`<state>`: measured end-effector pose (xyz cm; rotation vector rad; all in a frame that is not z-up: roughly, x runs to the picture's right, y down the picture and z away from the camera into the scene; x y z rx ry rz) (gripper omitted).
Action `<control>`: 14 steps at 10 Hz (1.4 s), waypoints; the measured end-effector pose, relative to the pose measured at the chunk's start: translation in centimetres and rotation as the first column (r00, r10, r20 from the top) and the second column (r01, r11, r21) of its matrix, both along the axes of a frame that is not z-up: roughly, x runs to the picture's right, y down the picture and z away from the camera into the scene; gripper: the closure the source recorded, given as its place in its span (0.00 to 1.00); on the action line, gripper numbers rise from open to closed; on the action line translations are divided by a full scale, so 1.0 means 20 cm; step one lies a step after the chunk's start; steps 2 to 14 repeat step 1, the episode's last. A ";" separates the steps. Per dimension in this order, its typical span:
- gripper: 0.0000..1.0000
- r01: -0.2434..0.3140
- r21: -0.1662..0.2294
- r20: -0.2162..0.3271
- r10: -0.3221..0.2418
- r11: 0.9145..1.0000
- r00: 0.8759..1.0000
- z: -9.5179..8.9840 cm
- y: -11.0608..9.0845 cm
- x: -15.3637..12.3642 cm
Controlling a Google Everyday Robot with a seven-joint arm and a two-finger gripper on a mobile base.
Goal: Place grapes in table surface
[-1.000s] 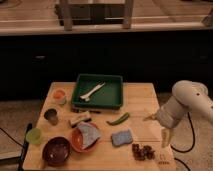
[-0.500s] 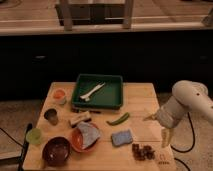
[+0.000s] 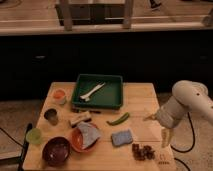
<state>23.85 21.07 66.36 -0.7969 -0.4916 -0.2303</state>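
Note:
The grapes (image 3: 143,151), a small dark reddish-purple cluster, lie on the light wooden table surface (image 3: 145,102) near its front right corner, next to a small dark logo mark (image 3: 161,161). My gripper (image 3: 157,128) hangs at the table's right edge, just above and to the right of the grapes. It is open and empty. One pale finger (image 3: 165,138) points down and the other finger (image 3: 149,118) points left. Nothing touches the grapes.
A green tray (image 3: 116,100) with a white utensil (image 3: 92,91) sits at the back. A blue sponge (image 3: 121,137), a green pepper (image 3: 118,119), an orange plate (image 3: 75,142) with a cloth, a maroon bowl (image 3: 56,150), cups (image 3: 50,115) and a green cup (image 3: 34,135) lie to the left.

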 end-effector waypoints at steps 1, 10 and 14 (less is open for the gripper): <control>0.20 0.000 0.000 0.000 0.000 1.000 1.000 0.00 0.00 0.00; 0.20 0.000 0.000 0.000 0.000 1.000 1.000 0.00 0.00 0.00; 0.20 0.000 0.000 0.000 0.000 1.000 1.000 0.00 0.00 0.00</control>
